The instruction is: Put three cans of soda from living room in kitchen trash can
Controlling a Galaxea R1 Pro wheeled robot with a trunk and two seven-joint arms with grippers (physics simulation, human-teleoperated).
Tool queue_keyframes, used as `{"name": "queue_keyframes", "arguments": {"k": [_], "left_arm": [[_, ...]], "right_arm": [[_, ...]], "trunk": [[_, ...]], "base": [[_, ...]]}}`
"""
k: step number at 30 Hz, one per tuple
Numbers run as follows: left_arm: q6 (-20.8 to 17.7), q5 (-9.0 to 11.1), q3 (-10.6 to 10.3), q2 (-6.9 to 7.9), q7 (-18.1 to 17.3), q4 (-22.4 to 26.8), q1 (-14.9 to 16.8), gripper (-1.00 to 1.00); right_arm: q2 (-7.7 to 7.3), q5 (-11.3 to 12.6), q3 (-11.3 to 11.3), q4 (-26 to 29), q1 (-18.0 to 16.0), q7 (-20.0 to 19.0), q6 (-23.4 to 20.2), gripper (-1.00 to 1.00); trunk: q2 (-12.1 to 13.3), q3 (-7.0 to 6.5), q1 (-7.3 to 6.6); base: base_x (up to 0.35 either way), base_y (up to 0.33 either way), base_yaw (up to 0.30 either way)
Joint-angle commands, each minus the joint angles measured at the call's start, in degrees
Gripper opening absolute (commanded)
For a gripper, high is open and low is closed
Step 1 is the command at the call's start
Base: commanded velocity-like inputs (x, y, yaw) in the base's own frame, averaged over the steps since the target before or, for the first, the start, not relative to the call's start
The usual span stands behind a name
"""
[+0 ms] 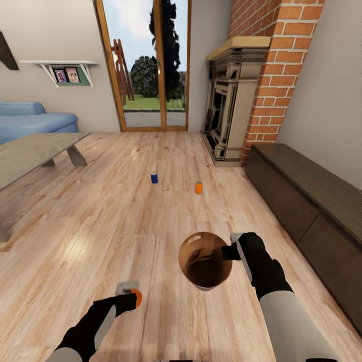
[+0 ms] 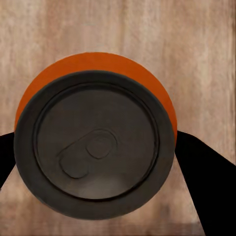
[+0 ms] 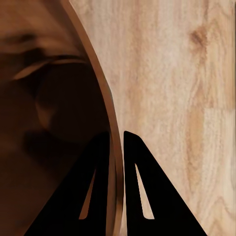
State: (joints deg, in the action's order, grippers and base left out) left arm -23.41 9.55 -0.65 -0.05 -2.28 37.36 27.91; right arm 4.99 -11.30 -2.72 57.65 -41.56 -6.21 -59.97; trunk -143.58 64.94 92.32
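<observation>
Left gripper (image 1: pixel 131 296) clamps a cylindrical orange soda can (image 2: pixel 96 142); right gripper (image 1: pixel 232 250) pinches the glossy brown-lined round bin's rim (image 3: pixel 105 105), lower centre.

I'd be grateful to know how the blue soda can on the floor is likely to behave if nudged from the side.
The blue can stands upright on smooth wood planks, so it would probably slide, or tip if pushed high. Once on its side, its round body would likely roll. It looks small, so probably light.
</observation>
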Motion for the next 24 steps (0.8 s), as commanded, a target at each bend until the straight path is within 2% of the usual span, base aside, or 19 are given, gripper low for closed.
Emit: {"name": "queue_keyframes", "arguments": {"k": [1,2,8,14,15,16,22,24], "left_arm": [[-1.2,0.0,0.0,-0.01,0.0,2.0,-0.6,-1.0],[-3.6,0.0,0.0,-0.02,0.0,6.1,-1.5,-1.0],[-11.8,0.2,0.1,-0.03,-0.1,18.4,-4.0,-1.0],[-21.0,0.4,0.2,-0.03,-0.1,31.3,-5.2,-1.0],[-25.8,1.2,0.2,-0.03,-0.1,37.8,-5.5,-1.0],[-27.5,1.7,0.2,-0.03,-0.1,39.8,-5.6,-1.0],[-36.3,4.8,0.2,-0.01,-0.1,50.0,-6.0,-1.0],[-36.6,5.7,0.2,-0.05,-0.1,50.8,-6.0,-1.0]], "right_arm": [[0.01,1.0,0.0,0.0,0.0,-0.3,0.0,-1.0],[0.02,1.0,0.0,0.0,0.0,-0.2,0.0,-1.0],[0.02,0.9,0.0,-0.1,0.0,-0.2,0.0,-1.0],[0.02,0.9,-0.1,-0.5,0.0,-0.2,0.0,-1.0],[0.02,0.8,-0.1,-0.7,0.0,-0.2,0.0,-1.0],[0.02,0.8,-0.1,-0.7,0.0,-0.1,0.0,-1.0],[0.02,0.7,-0.1,-2.0,-0.1,0.6,0.0,-1.0],[0.03,0.7,-0.1,-3.4,-0.2,1.3,0.0,-1.0]], "trunk": [[0.0,-0.23,-0.03],[0.0,-0.45,-0.05],[0.1,-1.78,-0.21],[0.2,-3.11,-0.36],[0.2,-3.33,-0.39],[0.2,-3.55,-0.41],[0.3,-4.88,-0.57],[0.3,-5.33,-0.62]], "base": [[0.0,0.0,0.0],[0.0,0.0,0.0],[0.0,0.0,0.0],[0.0,0.0,0.0],[0.0,0.0,0.0],[0.0,0.0,0.0],[0.0,0.0,0.0],[0.0,0.0,0.0]]}}
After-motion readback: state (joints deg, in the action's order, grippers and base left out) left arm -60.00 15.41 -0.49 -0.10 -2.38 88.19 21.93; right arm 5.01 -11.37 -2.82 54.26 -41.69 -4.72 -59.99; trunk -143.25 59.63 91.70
